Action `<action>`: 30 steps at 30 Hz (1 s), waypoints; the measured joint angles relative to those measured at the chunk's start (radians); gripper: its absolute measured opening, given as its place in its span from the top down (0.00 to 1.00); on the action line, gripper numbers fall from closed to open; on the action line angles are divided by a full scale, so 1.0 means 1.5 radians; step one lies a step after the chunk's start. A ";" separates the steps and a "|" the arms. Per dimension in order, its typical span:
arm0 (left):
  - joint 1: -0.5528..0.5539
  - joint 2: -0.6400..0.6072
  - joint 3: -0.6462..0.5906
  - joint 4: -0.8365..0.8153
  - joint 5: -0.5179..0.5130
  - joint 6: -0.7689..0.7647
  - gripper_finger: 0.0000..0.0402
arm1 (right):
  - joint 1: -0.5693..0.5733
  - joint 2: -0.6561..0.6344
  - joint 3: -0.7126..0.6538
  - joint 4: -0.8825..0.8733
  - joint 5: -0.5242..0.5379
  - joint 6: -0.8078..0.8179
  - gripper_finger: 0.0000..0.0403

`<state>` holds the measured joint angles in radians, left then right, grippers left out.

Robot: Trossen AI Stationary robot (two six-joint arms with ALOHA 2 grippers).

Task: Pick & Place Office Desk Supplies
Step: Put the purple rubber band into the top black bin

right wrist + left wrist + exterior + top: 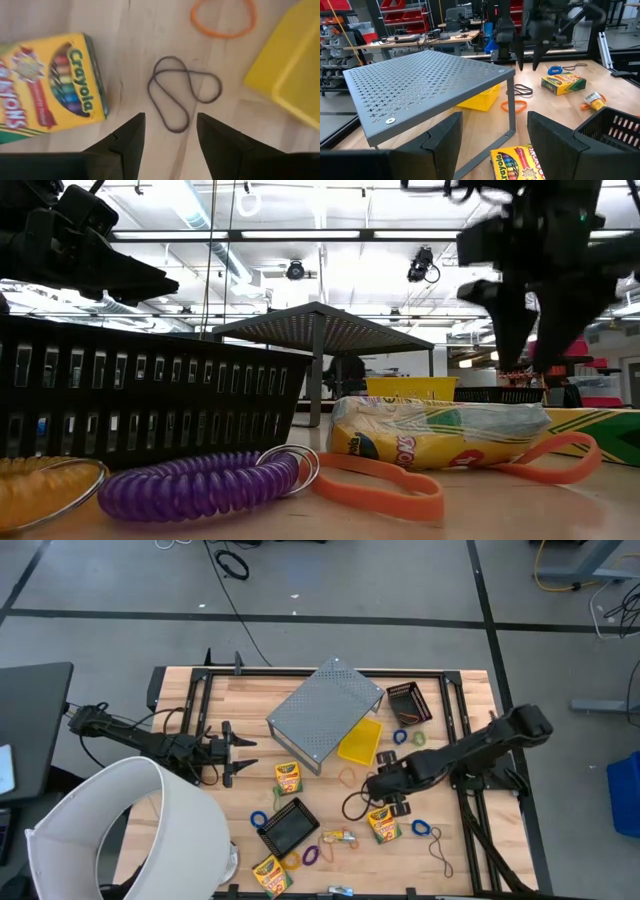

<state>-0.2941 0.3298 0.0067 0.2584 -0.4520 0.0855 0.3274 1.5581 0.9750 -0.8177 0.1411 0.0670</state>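
My right gripper (378, 790) (167, 132) hangs open above the table, pointing steeply down, and touches nothing. A thin dark elastic loop (182, 92) lies twisted on the wood just ahead of its fingertips. A crayon box (50, 85) lies flat beside the loop. An orange loop (222, 20) lies farther off. More crayon boxes (288, 778) (270, 873), coloured loops (420, 828) and a small packet (340, 837) are scattered on the table. My left gripper (240, 752) (492, 150) waits open and level at the table's left.
A grey perforated stand (325, 710) sits at the far middle with a yellow bin (360, 742) partly under it. A black mesh basket (409, 702) is at the far right and a black tray (290, 827) near the middle. A big white cylinder (130, 830) fills the near left.
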 joint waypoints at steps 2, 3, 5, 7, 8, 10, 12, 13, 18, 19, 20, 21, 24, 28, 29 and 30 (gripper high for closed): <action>0.000 0.000 0.000 0.000 0.000 0.002 0.43 | -0.005 0.020 0.000 0.005 -0.003 -0.014 0.54; 0.000 0.000 0.000 0.000 0.000 0.002 0.43 | -0.006 0.029 0.000 0.005 -0.007 -0.020 0.54; 0.000 0.000 0.000 0.000 0.000 0.002 0.43 | -0.013 0.044 0.000 0.007 -0.008 -0.034 0.54; 0.000 0.000 0.000 0.000 0.000 0.003 0.43 | -0.021 0.054 0.000 0.010 -0.014 -0.048 0.54; 0.000 0.000 0.000 0.000 0.000 0.003 0.43 | -0.025 0.058 0.000 0.017 -0.023 -0.053 0.54; 0.000 0.000 0.000 0.000 0.000 0.003 0.43 | -0.032 0.063 0.000 0.030 -0.035 -0.062 0.54; 0.000 0.000 0.000 -0.001 0.000 0.003 0.43 | -0.037 0.069 -0.001 0.047 -0.046 -0.072 0.54; 0.000 0.000 0.000 0.000 0.000 0.003 0.43 | -0.039 0.071 -0.001 0.048 -0.045 -0.077 0.54; 0.000 0.000 0.000 -0.002 0.000 0.003 0.43 | -0.039 0.089 -0.001 0.077 -0.050 -0.091 0.54; 0.000 0.000 0.000 -0.002 0.000 0.003 0.43 | -0.039 0.094 -0.001 0.079 -0.054 -0.091 0.54; 0.000 0.000 0.000 -0.002 0.000 0.003 0.43 | -0.039 0.099 -0.001 0.081 -0.057 -0.091 0.54; 0.000 0.002 0.000 -0.001 0.000 0.003 0.43 | -0.039 0.105 -0.001 0.085 -0.058 -0.090 0.54; 0.000 0.003 0.000 -0.001 0.000 0.003 0.43 | -0.039 0.125 -0.001 0.091 -0.059 -0.090 0.54; 0.000 0.003 0.000 0.000 0.000 0.003 0.43 | -0.039 0.143 0.002 0.094 -0.057 -0.089 0.55; 0.000 0.003 0.000 0.000 0.000 0.003 0.43 | -0.039 0.145 0.002 0.095 -0.057 -0.089 0.56; 0.000 0.003 0.000 0.000 0.000 0.003 0.43 | -0.039 0.146 0.002 0.096 -0.053 -0.089 0.57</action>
<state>-0.2943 0.3340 0.0067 0.2588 -0.4519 0.0895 0.2693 1.7767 0.9779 -0.6740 0.0609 -0.0661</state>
